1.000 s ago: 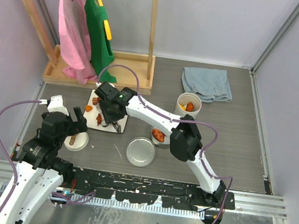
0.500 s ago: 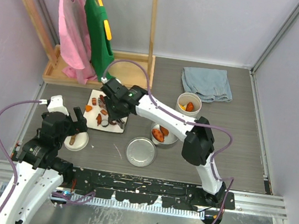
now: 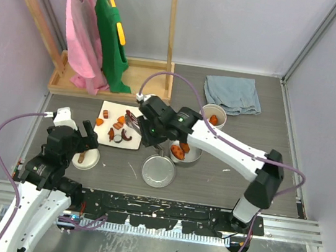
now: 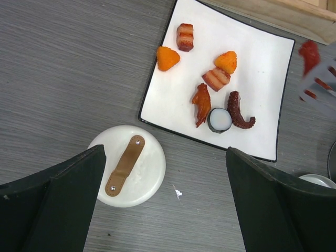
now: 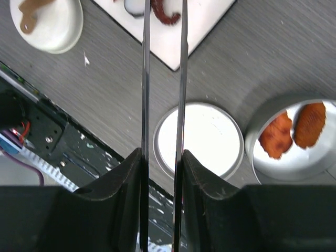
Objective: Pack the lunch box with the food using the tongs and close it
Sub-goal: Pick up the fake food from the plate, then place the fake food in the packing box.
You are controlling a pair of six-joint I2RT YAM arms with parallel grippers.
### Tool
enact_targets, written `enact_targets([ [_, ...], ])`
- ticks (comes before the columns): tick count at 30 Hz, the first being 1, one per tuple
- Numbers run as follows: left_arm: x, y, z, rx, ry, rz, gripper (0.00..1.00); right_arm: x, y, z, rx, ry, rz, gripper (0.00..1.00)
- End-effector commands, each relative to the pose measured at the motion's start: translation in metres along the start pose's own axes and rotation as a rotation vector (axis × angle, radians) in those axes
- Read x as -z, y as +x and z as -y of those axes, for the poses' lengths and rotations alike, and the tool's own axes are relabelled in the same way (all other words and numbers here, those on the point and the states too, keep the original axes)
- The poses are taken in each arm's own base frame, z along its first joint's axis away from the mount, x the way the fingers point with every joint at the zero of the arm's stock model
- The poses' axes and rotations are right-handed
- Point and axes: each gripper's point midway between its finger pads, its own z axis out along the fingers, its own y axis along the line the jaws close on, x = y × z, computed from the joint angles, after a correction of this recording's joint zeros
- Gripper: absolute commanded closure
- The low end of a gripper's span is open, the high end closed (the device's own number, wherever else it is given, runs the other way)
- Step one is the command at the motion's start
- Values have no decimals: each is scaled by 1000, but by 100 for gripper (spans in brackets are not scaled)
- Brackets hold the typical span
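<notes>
Now pinching the tongs (image 5: 145, 79) tight in the right gripper (image 5: 161, 163), squeezing both thin arms close. Holding a red bit (image 4: 310, 52) at the tips, blurry, just past the right edge of the plate (image 4: 252, 68). More food (image 4: 215, 79) lying on that plate. Down in the tin (image 5: 310, 157), two orange-brown bits (image 5: 275, 136), just beside the flat lid (image 5: 199, 139). Over on the left, hovering wide open with the left gripper (image 4: 166, 152) above the white lid (image 4: 126, 165). Farther back, the tub (image 3: 204, 110) with an orange bit (image 3: 214, 119) inside.
</notes>
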Motion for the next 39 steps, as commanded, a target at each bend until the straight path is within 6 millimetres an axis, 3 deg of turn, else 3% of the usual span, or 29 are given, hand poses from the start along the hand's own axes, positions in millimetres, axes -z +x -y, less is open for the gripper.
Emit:
enact_targets([
  [1, 2, -13, 5, 18, 17, 38, 2, 35, 9, 20, -8, 7, 57, 69],
  [4, 2, -12, 5, 17, 20, 35, 2, 47, 30, 45, -51, 37, 28, 69],
  [10, 1, -11, 7, 16, 25, 27, 2, 78, 52, 81, -123, 18, 32, 69],
  [14, 1, -11, 7, 15, 25, 28, 2, 89, 81, 106, -127, 78, -49, 69],
  [23, 2, -11, 6, 16, 23, 30, 2, 104, 130, 139, -105, 224, -193, 69],
  [35, 2, -11, 6, 16, 22, 31, 2, 98, 140, 158, -67, 336, -273, 66],
  [39, 2, -11, 6, 16, 22, 30, 2, 97, 135, 162, -66, 362, -259, 64],
])
